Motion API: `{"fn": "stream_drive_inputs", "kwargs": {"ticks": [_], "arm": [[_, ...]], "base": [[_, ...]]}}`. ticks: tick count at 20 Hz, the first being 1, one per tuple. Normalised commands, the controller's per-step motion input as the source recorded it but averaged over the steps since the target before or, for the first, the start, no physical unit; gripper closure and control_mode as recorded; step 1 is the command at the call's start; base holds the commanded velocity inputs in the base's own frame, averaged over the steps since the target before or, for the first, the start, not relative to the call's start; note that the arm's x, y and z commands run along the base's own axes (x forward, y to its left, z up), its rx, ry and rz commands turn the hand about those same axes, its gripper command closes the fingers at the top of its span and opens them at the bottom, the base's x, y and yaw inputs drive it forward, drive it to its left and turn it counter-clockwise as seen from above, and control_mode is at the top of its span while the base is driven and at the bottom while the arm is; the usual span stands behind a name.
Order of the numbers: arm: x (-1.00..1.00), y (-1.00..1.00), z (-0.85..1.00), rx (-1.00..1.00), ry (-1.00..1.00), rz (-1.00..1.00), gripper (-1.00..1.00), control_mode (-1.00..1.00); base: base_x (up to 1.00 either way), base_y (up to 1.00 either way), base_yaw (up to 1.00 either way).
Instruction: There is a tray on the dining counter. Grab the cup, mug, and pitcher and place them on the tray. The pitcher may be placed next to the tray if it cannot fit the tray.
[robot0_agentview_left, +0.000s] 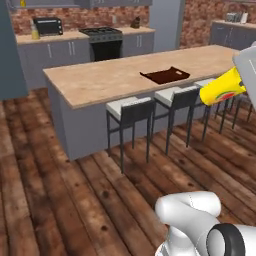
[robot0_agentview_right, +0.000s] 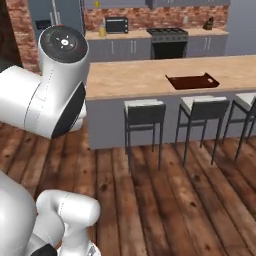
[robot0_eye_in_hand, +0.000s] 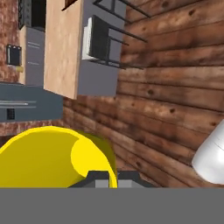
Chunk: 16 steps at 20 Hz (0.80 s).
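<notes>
The cup (robot0_agentview_left: 220, 91), bright yellow with a red-orange picture, hangs tilted on its side in the air in front of the stools at the right. My gripper (robot0_agentview_left: 240, 79) is shut on its rim end. In the hand view the cup (robot0_eye_in_hand: 52, 157) bulks just above my gripper (robot0_eye_in_hand: 107, 177). The dark brown tray (robot0_agentview_left: 165, 75) (robot0_agentview_right: 192, 81) lies on the tan dining counter (robot0_agentview_left: 105, 80) (robot0_agentview_right: 130, 77), well left of and beyond the cup. A small yellow-orange vessel (robot0_agentview_right: 102, 30) stands by the microwave on the back counter, too small to tell whether it is the pitcher. The mug is out of view.
Stools (robot0_agentview_left: 131, 112) (robot0_agentview_right: 145, 114) line the dining counter's near edge. Behind it run grey cabinets with a stove (robot0_agentview_left: 104, 42) and a microwave (robot0_agentview_left: 48, 25) against red brick. Wood floor (robot0_agentview_left: 60, 190) spreads between the base and the counter.
</notes>
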Motion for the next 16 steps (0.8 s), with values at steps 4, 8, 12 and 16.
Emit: {"fn": "stream_drive_inputs", "kwargs": {"ticks": [4, 8, 12, 16], "arm": [[0.0, 0.0, 0.0, 0.0, 0.0, 0.0, 1.0, 1.0], [0.0, 0.0, 0.0, 0.0, 0.0, 0.0, 1.0, 1.0], [0.0, 0.0, 0.0, 0.0, 0.0, 0.0, 1.0, 1.0], [0.0, 0.0, 0.0, 0.0, 0.0, 0.0, 1.0, 1.0]], "base": [[0.44, -0.97, 0.49], [0.38, -0.98, 0.33], [0.35, -1.0, 0.12], [0.5, -0.89, 0.0]]}}
